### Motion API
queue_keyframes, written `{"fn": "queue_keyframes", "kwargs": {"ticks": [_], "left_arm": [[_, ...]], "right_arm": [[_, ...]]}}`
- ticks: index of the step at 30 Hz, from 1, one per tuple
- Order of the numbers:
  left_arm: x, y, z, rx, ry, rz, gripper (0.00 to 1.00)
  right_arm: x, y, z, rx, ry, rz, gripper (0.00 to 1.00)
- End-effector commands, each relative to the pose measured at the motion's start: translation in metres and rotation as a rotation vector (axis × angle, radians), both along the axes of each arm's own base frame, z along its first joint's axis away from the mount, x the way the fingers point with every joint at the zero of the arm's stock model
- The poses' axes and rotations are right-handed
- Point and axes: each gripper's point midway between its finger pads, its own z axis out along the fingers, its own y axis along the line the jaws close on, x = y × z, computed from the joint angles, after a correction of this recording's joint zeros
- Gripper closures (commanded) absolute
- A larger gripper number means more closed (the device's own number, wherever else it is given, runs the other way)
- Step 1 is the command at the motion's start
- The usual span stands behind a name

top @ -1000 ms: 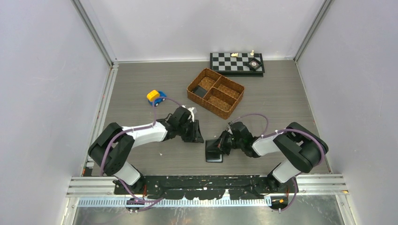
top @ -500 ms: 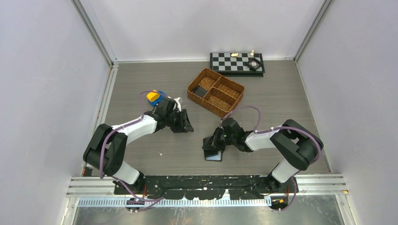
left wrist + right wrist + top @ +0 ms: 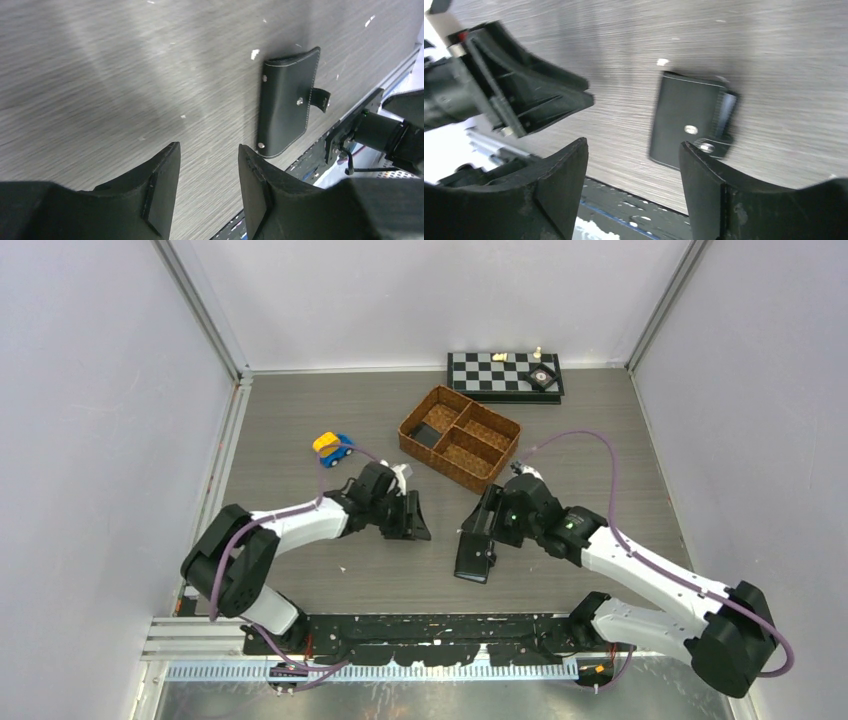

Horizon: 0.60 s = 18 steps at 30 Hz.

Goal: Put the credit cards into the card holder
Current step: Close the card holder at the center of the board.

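Note:
The card holder (image 3: 473,560) is a black leather wallet lying folded shut on the table, its snap tab (image 3: 322,98) sticking out to one side. It also shows in the left wrist view (image 3: 287,102) and the right wrist view (image 3: 689,122). My right gripper (image 3: 477,528) (image 3: 634,145) hovers just above and behind it, open, with nothing between its fingers. My left gripper (image 3: 412,521) (image 3: 208,147) stands open and empty to the wallet's left, apart from it. No credit cards show; a pale strip (image 3: 727,107) peeks from the wallet's edge.
A brown wicker divided basket (image 3: 459,438) stands behind the grippers, with a dark flat item in one compartment. A yellow and blue toy car (image 3: 332,448) sits at the left. A chessboard (image 3: 504,375) with pieces lies at the back edge.
My right gripper has opened, let go of the card holder and pulled up and back to the right. My left gripper swung toward the toy car, then back right, opening wider.

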Motion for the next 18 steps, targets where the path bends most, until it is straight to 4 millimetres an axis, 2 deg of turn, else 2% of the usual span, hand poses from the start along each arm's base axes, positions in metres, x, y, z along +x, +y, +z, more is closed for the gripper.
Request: {"fn": "queue_keyframes", "kwargs": {"ticks": [1, 4, 8, 13, 18], "left_arm": [[0.000, -0.036, 0.004, -0.083, -0.024, -0.023, 0.51], [-0.004, -0.057, 0.003, -0.132, -0.015, -0.050, 0.51], [-0.008, -0.073, -0.002, -0.166, 0.010, -0.070, 0.51], [-0.010, -0.074, -0.010, -0.171, 0.016, -0.060, 0.52], [-0.009, -0.072, -0.009, -0.173, 0.006, -0.049, 0.52]], "right_arm": [[-0.025, -0.073, -0.037, -0.318, 0.128, -0.125, 0.26], [-0.031, -0.077, -0.050, -0.315, 0.159, -0.138, 0.23], [-0.033, -0.062, -0.060, -0.224, 0.182, -0.122, 0.22], [-0.032, -0.037, -0.063, -0.098, 0.197, -0.089, 0.25], [-0.030, -0.028, -0.079, -0.088, 0.228, -0.077, 0.31]]}}
